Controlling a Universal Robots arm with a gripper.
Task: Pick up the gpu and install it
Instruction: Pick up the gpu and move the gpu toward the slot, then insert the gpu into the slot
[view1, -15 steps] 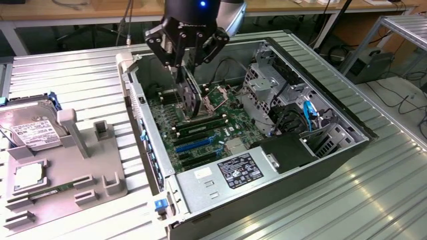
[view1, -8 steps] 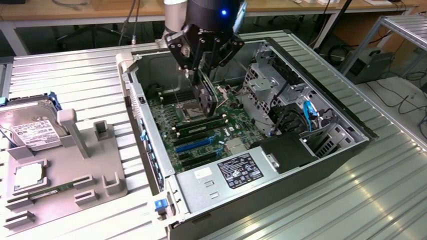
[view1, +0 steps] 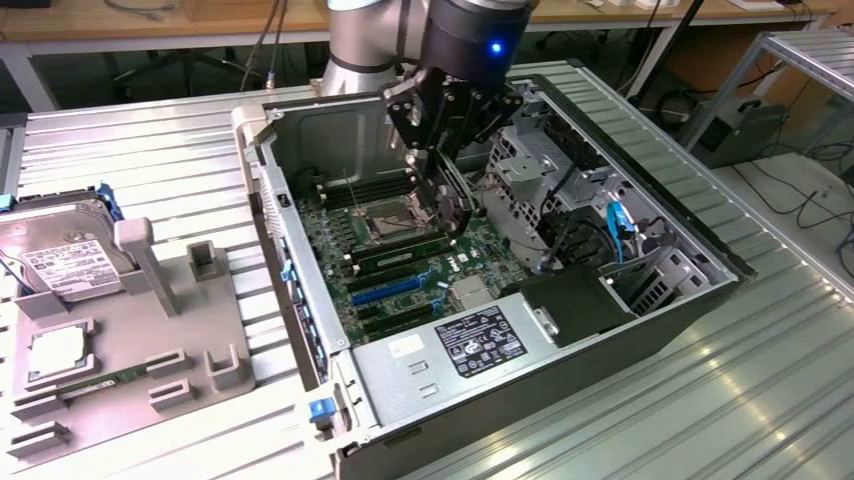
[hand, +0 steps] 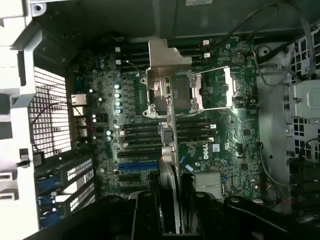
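I log: ribbed metal table (view1: 147, 150); wooden bench (view1: 134, 28) behind, cables (view1: 276, 45) hanging; metal rack (view1: 807, 50) at the exterior view's right.

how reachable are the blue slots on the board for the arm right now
Probably reachable: the case side is open, the fingers, shut on the gpu, hang inside over the motherboard, and nothing covers the blue slots.

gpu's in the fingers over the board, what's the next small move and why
Probably ease the gpu toward the blue slots: the gripper holds it above the memory slots by the cpu socket, short of them and not seated.
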